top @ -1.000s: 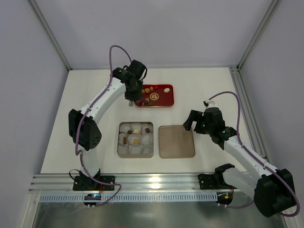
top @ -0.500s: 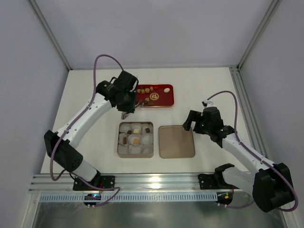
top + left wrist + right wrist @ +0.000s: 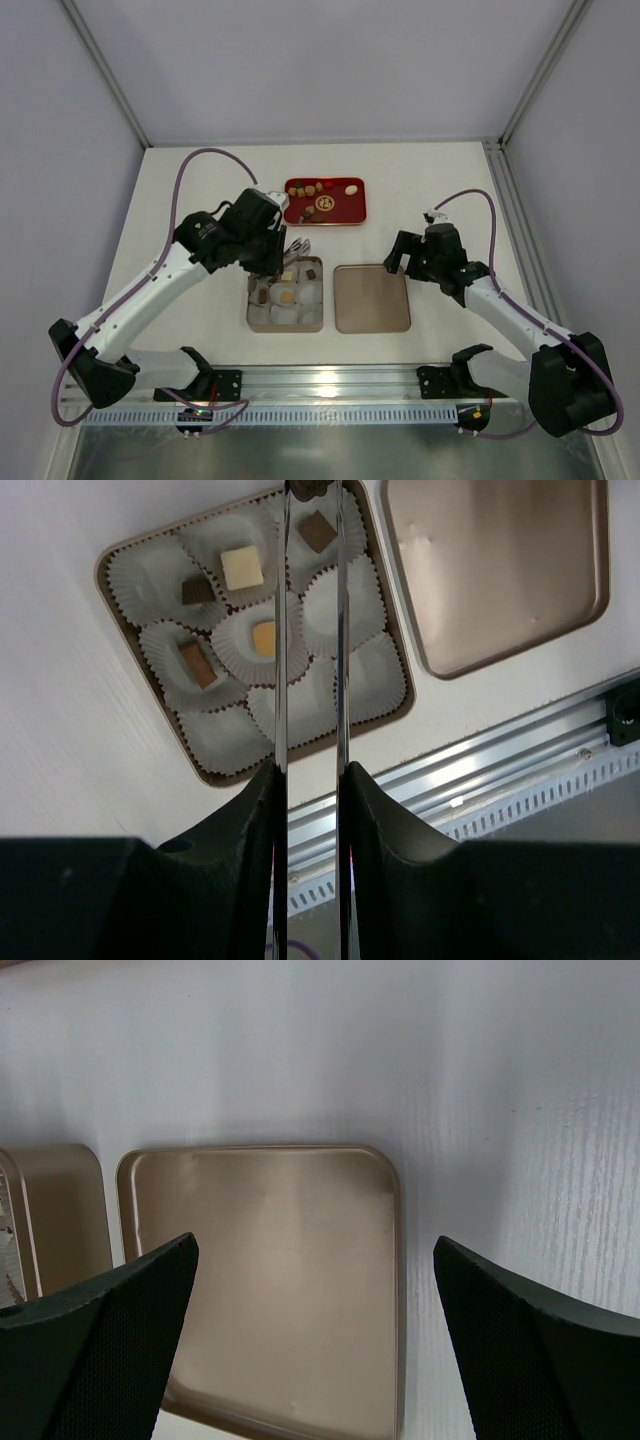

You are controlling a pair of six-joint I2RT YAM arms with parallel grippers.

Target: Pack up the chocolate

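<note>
My left gripper (image 3: pixel 268 250) (image 3: pixel 310 772) is shut on long metal tweezers (image 3: pixel 282 630). Their tips pinch a dark chocolate piece (image 3: pixel 312 488), seen only at the wrist view's top edge. The tweezers (image 3: pixel 299 247) hang over the far right part of the open tin (image 3: pixel 249 303). In the tin's (image 3: pixel 104 568) white paper cups lie a cream cube (image 3: pixel 242 567) and several brown and tan pieces (image 3: pixel 197 662). More chocolate (image 3: pixel 308 188) lies on the red tray (image 3: pixel 347 212). My right gripper (image 3: pixel 400 252) (image 3: pixel 315 1245) stands open and empty above the tin lid (image 3: pixel 270 1280).
The gold lid (image 3: pixel 371 298) lies flat just right of the tin. An aluminium rail (image 3: pixel 330 382) runs along the near table edge. Frame posts and white walls close in the left, right and back sides.
My left arm has swung from the red tray back toward me, carrying the tweezers to the tin. The right arm has barely moved.
</note>
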